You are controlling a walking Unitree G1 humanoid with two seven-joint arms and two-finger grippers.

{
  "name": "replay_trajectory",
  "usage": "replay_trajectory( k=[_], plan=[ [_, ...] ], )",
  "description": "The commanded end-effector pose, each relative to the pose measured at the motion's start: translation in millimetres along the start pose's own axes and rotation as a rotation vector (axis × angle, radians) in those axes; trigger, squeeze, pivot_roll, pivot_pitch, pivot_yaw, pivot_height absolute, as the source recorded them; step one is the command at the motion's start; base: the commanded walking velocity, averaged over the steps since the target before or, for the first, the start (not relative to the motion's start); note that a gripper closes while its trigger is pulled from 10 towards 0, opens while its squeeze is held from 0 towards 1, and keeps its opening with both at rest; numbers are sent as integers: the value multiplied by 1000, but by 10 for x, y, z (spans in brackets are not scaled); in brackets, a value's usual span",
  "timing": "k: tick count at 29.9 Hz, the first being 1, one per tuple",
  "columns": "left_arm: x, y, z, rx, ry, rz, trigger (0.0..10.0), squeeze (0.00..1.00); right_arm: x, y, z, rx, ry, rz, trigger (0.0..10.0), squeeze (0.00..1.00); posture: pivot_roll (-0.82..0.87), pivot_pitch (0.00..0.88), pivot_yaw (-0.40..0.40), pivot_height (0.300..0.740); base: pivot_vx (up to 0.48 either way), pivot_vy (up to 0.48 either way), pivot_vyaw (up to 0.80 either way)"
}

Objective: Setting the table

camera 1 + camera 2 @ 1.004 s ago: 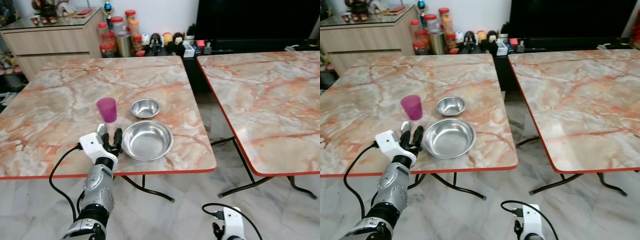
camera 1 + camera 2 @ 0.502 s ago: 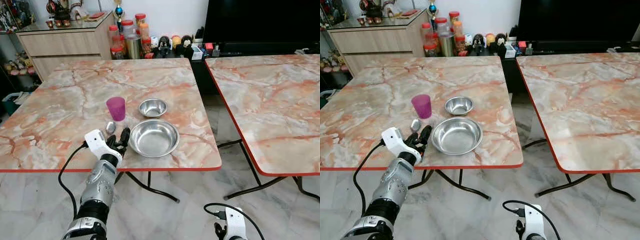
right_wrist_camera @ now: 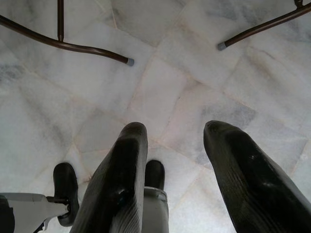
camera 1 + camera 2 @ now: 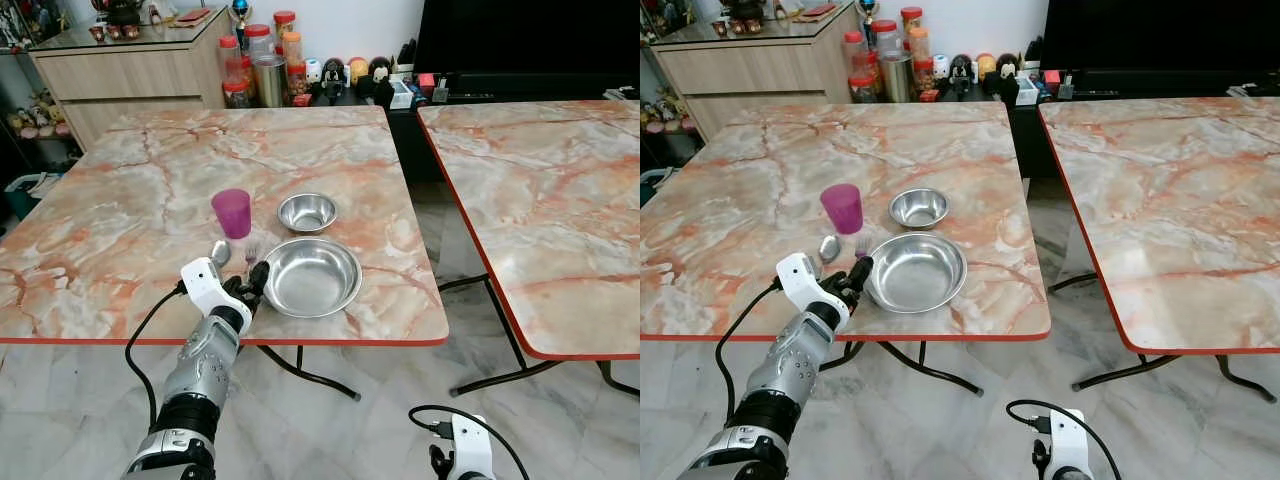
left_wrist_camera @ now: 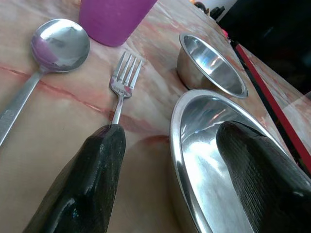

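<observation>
Left gripper [image 5: 165,160] jaws open at near counter [image 4: 120,200] edge, straddling the fork [image 5: 123,85] handle end and big bowl [image 4: 312,277] rim. Fork's long axis runs near-far, tines pointing far toward the purple cup [image 4: 232,212]. One spoon [image 4: 219,252] just left of fork, parallel. Two steel bowls: the small bowl [image 4: 306,212] sits behind the big one. Right gripper [image 3: 177,184] jaws open, hanging over the floor [image 3: 160,82]
</observation>
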State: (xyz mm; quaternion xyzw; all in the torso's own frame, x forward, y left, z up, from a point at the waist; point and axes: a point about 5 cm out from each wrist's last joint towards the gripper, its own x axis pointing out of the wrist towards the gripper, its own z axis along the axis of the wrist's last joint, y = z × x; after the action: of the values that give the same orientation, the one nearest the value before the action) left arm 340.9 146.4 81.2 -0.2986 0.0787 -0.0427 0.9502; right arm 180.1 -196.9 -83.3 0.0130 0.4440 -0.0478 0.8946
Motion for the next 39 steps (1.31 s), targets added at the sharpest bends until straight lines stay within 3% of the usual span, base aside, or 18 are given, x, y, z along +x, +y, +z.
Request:
replay_trajectory(
  k=[1,24,25,26,27,28,39],
  plan=[
    [10,-32,13,19,12,-6,10000,0,3,15,7,18,-3,-1,10000,0,83,0,35,740,0,0,0],
    [54,-153,-132,70,107,-24,10000,0,1,15,2,23,-3,0,10000,0,76,0,38,740,0,0,0],
    [54,-155,-131,70,107,-25,8588,0,1,15,2,23,-3,0,10000,0,76,0,38,740,0,0,0],
    [54,-156,-130,70,106,-26,8588,0,1,15,3,22,-3,0,10000,0,76,0,38,740,0,0,0],
    [54,-156,-128,70,106,-25,2745,0,2,15,3,22,-3,0,10000,0,77,0,38,740,0,0,0],
    [55,-156,-127,70,106,-26,0,0,2,15,5,24,-4,0,10000,0,77,0,38,740,0,0,0],
    [60,-119,-119,104,117,-5,0,0,7,20,24,25,-5,1,10000,0,78,0,37,740,0,0,0]
  ],
)
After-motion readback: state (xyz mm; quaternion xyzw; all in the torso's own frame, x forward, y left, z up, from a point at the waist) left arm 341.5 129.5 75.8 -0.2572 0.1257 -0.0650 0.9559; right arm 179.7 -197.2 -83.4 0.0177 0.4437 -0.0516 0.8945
